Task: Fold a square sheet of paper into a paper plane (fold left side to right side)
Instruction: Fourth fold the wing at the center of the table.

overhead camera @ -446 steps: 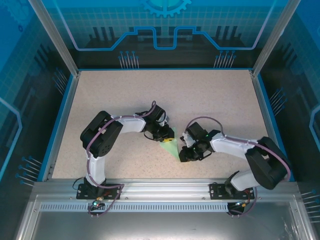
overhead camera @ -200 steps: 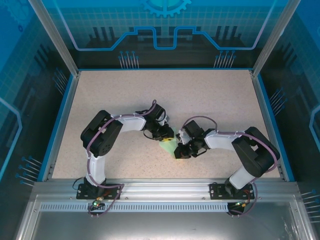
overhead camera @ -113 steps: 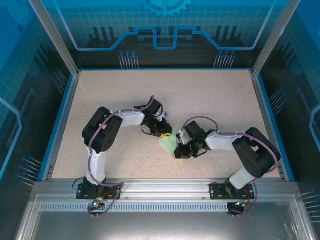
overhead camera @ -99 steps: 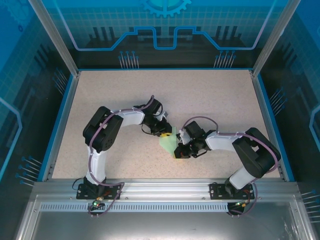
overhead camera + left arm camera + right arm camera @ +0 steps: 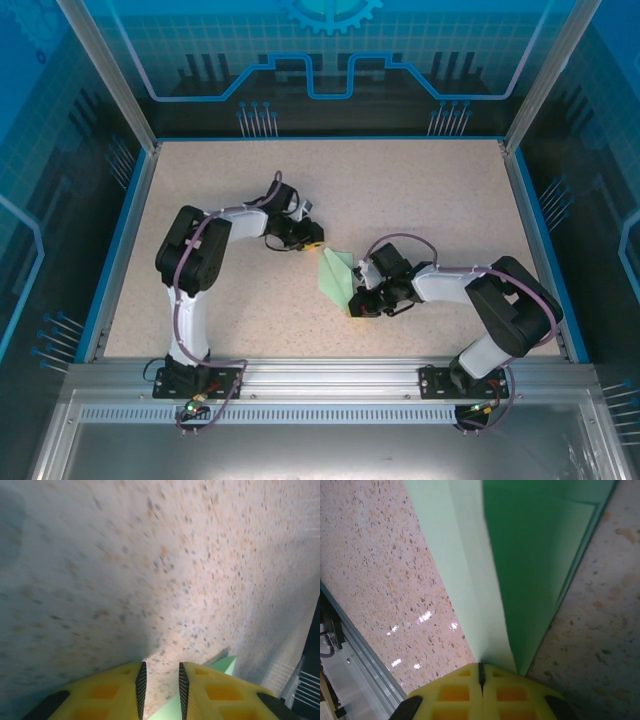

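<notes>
The square sheet of paper (image 5: 337, 272) is pale green and folded into a narrow pointed shape. It lies on the speckled table near the middle. My right gripper (image 5: 352, 303) is shut on its near end. In the right wrist view the yellow jaws (image 5: 481, 664) meet on a raised fold of the paper (image 5: 520, 555), which runs away from them. My left gripper (image 5: 313, 240) hovers just up and left of the paper's far corner, apart from it. Its fingers (image 5: 160, 664) stand slightly open with bare table between them, and a green corner (image 5: 224, 665) shows behind the right finger.
The speckled table (image 5: 420, 190) is bounded by a blue rim (image 5: 330, 139) and aluminium posts. A metal rail (image 5: 330, 375) with both arm bases runs along the near edge. The right arm's elbow (image 5: 515, 310) sits low at the right.
My left gripper has drawn back up and to the left, off the paper, and its jaws have parted a little. The right gripper has closed on the paper, whose far end now lies uncovered.
</notes>
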You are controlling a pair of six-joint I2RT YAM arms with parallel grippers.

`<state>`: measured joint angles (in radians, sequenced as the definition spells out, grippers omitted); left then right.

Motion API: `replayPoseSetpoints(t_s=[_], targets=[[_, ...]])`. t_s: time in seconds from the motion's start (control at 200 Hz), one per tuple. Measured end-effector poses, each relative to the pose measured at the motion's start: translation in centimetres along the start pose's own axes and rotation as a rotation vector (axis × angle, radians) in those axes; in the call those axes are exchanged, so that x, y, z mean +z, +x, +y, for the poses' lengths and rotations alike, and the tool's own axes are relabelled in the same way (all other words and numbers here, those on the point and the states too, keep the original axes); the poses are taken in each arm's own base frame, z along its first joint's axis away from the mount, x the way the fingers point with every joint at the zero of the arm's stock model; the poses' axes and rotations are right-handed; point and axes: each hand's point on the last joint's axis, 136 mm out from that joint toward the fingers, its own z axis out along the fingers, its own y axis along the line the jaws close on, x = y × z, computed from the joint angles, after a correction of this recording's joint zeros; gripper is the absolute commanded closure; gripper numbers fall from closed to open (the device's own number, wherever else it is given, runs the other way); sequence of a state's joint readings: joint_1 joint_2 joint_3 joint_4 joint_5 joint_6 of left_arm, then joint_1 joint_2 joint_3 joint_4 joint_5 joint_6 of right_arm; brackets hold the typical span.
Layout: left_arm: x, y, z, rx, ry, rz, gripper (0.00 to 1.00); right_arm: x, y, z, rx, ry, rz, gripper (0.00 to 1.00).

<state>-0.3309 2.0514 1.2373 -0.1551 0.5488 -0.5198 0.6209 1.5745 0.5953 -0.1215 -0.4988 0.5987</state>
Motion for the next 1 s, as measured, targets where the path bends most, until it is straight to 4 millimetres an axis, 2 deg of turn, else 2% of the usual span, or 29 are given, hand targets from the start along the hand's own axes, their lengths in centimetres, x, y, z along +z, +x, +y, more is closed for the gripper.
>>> replayPoseSetpoints(t_s=[0.12,0.25,0.335,0.395,0.5,0.57,0.73,1.0], targets=[[-2.2,0.5,-1.8,0.033,0.024,-0.035,0.72,0.0,0.0,0.0,0.004,0.000,0.000,1.00],[-4.9,2.8,-5.9,0.125,0.080,-0.064,0.72,0.0,0.0,0.0,0.004,0.000,0.000,1.00],[-4.8,5.2,-8.4,0.189,0.124,-0.037,0.72,0.0,0.0,0.0,0.004,0.000,0.000,1.00],[-3.7,6.9,-9.1,0.213,0.143,0.002,0.72,0.0,0.0,0.0,0.005,0.000,0.001,1.00],[-1.5,9.8,-8.3,0.200,0.140,0.084,0.72,0.0,0.0,0.0,0.005,0.000,0.001,1.00],[-0.2,10.7,-7.5,0.177,0.130,0.123,0.72,0.0,0.0,0.0,0.005,0.000,0.001,1.00],[1.7,11.0,-5.9,0.141,0.110,0.152,0.72,0.0,0.0,0.0,0.005,0.000,0.001,1.00],[3.4,10.3,-4.5,0.119,0.062,0.155,0.73,0.0,0.0,0.0,0.007,0.003,0.004,1.00]])
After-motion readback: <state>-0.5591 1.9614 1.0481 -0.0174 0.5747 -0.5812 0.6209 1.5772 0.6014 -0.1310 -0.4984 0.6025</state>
